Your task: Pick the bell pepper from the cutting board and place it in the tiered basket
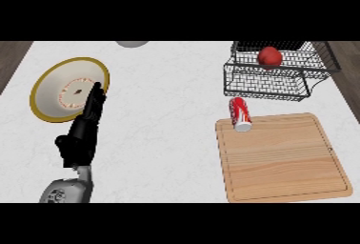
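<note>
A red bell pepper (270, 56) lies inside the black wire tiered basket (274, 86) at the counter's back right. In front of the basket lies the wooden cutting board (281, 157), bare except where a can overlaps its far-left corner. My left hand (88, 116) stands at the left of the view, fingers straight and pointing away from me, their tips over the edge of a plate. It holds nothing. My right hand does not show.
A red and white can (240, 113) lies on its side at the board's far-left corner. A cream plate with a gold rim (53, 83) sits at the left. A grey round object (132, 43) shows at the counter's far edge.
</note>
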You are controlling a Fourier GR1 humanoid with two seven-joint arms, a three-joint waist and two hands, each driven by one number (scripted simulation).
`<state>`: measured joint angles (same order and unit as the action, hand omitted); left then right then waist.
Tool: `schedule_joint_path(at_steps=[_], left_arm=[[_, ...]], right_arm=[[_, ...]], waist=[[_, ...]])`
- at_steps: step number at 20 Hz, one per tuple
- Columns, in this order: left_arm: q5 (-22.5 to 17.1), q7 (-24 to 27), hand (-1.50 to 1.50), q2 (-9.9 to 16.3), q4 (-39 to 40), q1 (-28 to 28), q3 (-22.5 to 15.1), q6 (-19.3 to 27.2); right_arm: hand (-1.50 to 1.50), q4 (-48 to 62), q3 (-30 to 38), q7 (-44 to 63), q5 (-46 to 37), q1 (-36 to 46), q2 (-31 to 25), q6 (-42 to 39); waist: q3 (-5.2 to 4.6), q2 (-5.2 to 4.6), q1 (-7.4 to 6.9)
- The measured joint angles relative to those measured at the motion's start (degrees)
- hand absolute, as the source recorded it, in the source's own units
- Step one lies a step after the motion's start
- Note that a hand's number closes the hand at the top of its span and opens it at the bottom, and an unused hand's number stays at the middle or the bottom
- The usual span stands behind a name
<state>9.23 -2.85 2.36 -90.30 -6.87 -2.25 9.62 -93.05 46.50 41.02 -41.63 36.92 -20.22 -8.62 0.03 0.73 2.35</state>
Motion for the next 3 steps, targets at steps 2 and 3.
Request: schedule_joint_path(at_steps=[2,3], left_arm=[[-0.05,-0.13,0.0,-0.22,-0.33,0.25,-0.04,0.14],[0.19,-0.16,0.0,-0.55,-0.55,0.58,-0.42,0.36]], right_arm=[[-1.5,-4.51,3.94,-1.17,4.72,-5.0,-0.35,-3.15],[-1.5,-6.28,6.0,-1.98,7.23,-7.51,-0.2,-4.53]], waist=[[0.01,0.01,0.22],[0.01,-0.02,0.17]])
